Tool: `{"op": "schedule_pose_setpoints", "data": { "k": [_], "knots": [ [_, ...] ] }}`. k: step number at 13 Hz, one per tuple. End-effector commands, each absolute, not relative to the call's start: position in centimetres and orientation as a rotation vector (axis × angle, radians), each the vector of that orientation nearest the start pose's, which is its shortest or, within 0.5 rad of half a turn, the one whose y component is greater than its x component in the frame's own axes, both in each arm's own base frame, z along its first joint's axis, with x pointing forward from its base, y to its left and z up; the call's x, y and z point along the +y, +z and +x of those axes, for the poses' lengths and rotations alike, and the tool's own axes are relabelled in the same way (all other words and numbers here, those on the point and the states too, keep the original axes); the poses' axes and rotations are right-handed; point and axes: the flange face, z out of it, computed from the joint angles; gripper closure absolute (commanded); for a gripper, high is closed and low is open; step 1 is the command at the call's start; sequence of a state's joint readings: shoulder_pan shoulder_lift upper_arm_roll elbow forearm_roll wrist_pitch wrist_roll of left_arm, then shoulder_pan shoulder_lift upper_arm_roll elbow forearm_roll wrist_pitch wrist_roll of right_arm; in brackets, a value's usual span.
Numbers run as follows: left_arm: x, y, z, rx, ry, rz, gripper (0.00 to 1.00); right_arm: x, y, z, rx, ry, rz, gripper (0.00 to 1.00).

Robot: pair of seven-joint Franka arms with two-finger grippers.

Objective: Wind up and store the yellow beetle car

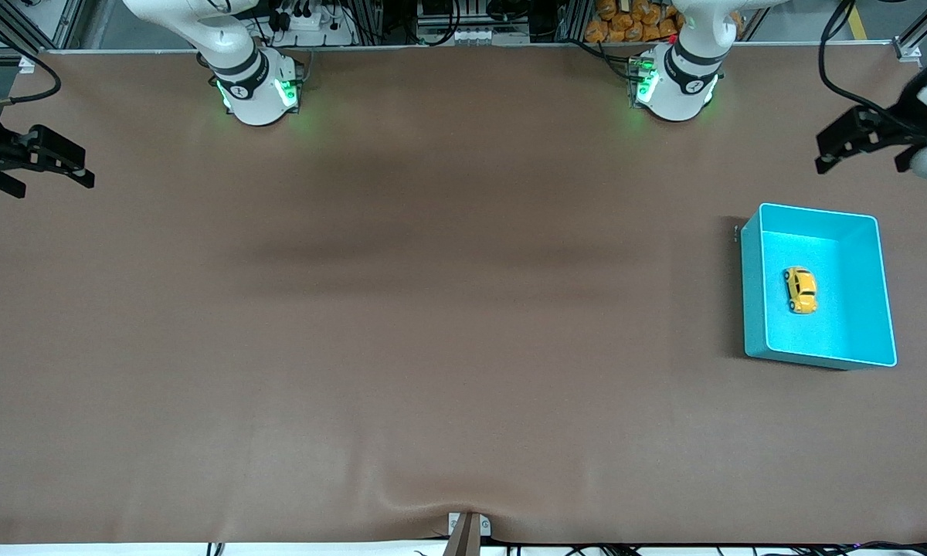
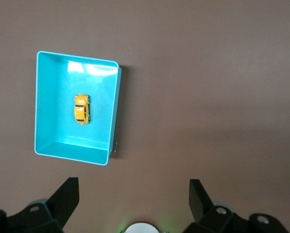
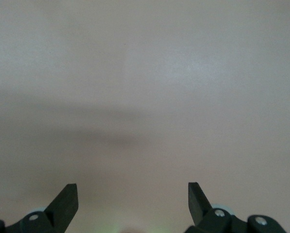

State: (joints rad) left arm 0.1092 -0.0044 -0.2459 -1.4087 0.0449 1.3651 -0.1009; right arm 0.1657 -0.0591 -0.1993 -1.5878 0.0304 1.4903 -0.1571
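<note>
Brown matting covers the whole table (image 1: 432, 309), which carries little. Two white arms stand with their bases along the edge farthest from the front camera, and both have their hands raised and drawn out to the ends of the table. At the left arm's end, a turquoise bin (image 1: 749, 286) sits on the surface about midway between the edge by the bases and the edge by the front camera, close to that end's edge. The left gripper (image 1: 850, 147) hangs over the table just beside the bin, toward the bases, jaws spread and empty. The right gripper (image 1: 54, 166) hangs over the right arm's end, likewise spread and empty. The yellow beetle car (image 1: 800, 289) rests on its wheels on the bin's floor, near the middle.
</note>
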Motion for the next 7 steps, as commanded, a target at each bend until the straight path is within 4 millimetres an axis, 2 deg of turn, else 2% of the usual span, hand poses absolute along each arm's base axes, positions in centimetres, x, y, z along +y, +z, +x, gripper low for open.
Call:
{"op": "schedule_pose_setpoints", "data": {
  "k": [1, 5, 7],
  "knots": [
    [-7.5, 69.3, 50.9, 0.066, 0.092, -3.079, 0.0, -1.9, 64.5, 52.8, -0.184, 0.04, -3.098, 0.0],
    [-9.4, 69.9, 49.6, 0.118, 0.105, -3.07, 0.0, -2.0, 64.6, 52.7, -0.184, 0.042, -3.097, 0.0],
    [-9.5, 70.2, 49.2, 0.122, 0.114, -3.066, 0.0, -2.2, 64.5, 52.7, -0.175, 0.044, -3.098, 0.0]
  ]
}}
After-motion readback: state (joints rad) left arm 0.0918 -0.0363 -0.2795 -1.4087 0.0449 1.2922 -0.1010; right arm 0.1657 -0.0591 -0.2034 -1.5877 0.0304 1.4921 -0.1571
